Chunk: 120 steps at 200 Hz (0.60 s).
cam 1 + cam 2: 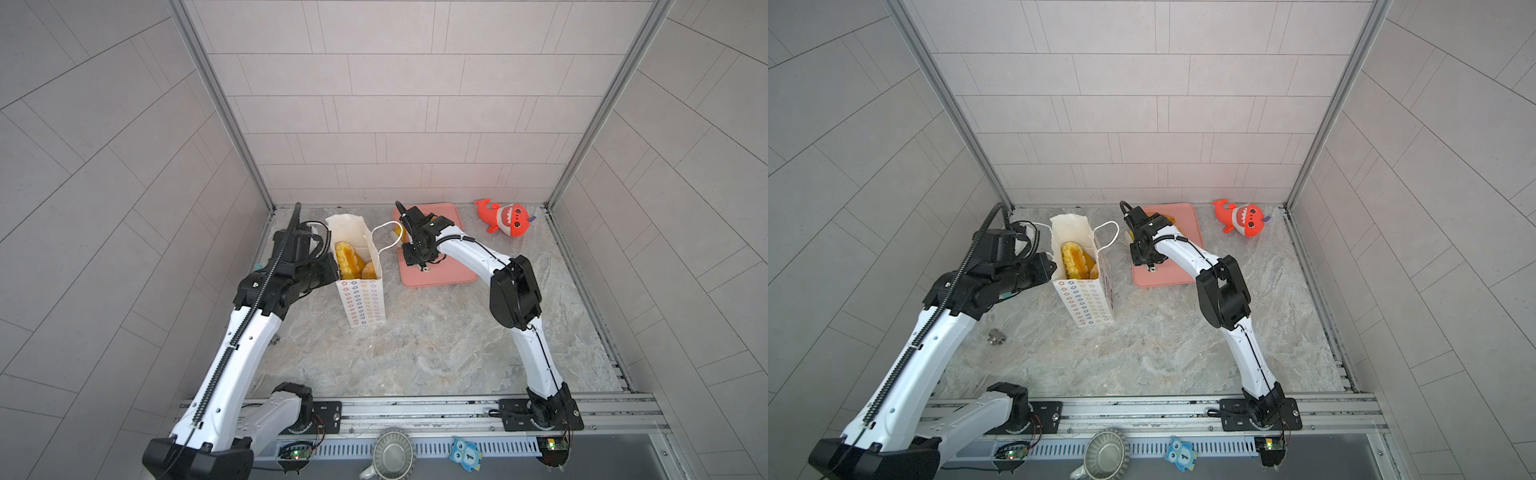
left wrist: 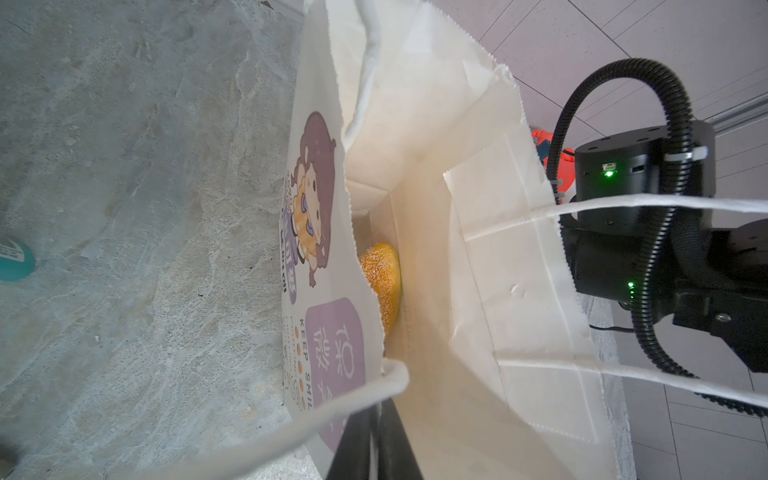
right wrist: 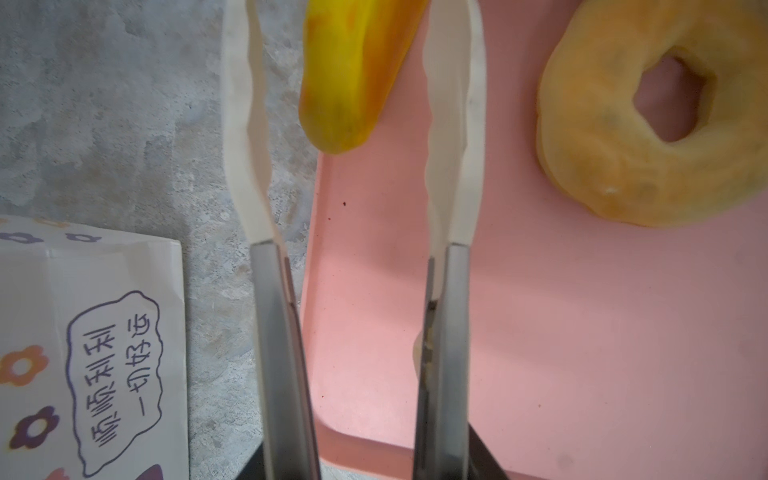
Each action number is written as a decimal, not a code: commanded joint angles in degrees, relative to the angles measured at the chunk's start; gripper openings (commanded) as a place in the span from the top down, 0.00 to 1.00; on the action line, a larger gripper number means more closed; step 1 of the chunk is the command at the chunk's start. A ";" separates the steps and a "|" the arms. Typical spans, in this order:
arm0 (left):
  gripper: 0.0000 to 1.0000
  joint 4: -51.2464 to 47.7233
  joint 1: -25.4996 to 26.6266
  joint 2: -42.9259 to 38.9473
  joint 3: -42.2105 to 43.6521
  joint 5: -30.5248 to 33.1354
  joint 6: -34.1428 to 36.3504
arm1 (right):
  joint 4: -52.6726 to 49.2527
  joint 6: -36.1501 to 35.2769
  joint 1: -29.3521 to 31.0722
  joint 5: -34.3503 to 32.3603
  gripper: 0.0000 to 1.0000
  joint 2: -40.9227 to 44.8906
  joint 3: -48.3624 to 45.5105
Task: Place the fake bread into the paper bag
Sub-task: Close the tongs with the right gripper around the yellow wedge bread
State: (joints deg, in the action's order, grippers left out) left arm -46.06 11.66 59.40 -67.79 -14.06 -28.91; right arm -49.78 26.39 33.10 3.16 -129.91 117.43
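The white paper bag [image 1: 361, 303] [image 1: 1084, 303] stands upright and open at the middle left. Inside it lie a ridged yellow roll [image 1: 347, 259] [image 1: 1073, 259] and a sugared doughnut [image 1: 369, 272] [image 2: 380, 286]. My left gripper [image 1: 334, 266] [image 1: 1052, 266] [image 2: 374, 436] is shut on the bag's left wall, beside a cord handle. Over the left edge of the pink tray [image 1: 440, 274] [image 3: 582, 332], my right gripper [image 3: 353, 25] is open. Its white fingers [image 3: 245, 124] straddle a long yellow loaf [image 3: 353, 75] [image 1: 398, 230], with a gap showing on one side. A ring doughnut [image 3: 652, 116] lies on the tray next to them.
A red plush shark [image 1: 509, 218] [image 1: 1244, 218] lies at the back right corner. A small metal fitting [image 1: 995, 336] sits on the table at the left. A metal mould [image 1: 392, 453] and an owl card [image 1: 465, 455] lie on the front rail. Tiled walls enclose three sides.
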 commanded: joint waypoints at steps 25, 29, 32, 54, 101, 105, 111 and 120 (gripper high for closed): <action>0.90 -0.26 0.03 -0.79 1.05 0.15 0.70 | -0.74 0.77 0.24 -0.88 0.54 -0.47 1.93; 0.90 -0.22 0.09 -0.69 1.02 0.13 0.69 | -0.76 0.78 0.17 -0.87 0.54 -0.51 1.93; 0.90 -0.25 0.04 -0.76 1.03 0.10 0.77 | -0.76 0.81 0.17 -0.87 0.54 -0.57 1.93; 0.89 -0.30 0.05 -0.81 1.00 0.12 0.74 | -1.11 0.42 0.07 -0.45 0.56 -0.91 2.02; 0.89 -0.52 0.08 -1.03 1.04 0.22 0.69 | -2.84 0.30 -0.51 0.71 0.64 -0.72 2.11; 0.89 -0.53 0.07 -1.05 0.96 0.23 0.69 | -3.07 0.33 -0.56 0.70 0.64 -0.57 2.11; 0.89 -0.45 0.04 -1.11 0.99 0.12 0.61 | -3.22 0.33 -0.56 0.63 0.65 -0.54 2.02; 0.90 -0.39 0.07 -1.09 0.97 0.09 0.58 | -3.47 0.33 -0.57 0.62 0.66 -0.23 1.78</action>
State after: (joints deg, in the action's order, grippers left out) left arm -45.93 11.66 59.37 -67.40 -14.06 -28.88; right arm -51.13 26.37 32.60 3.88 -130.67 117.84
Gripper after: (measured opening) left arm 0.106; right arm 0.352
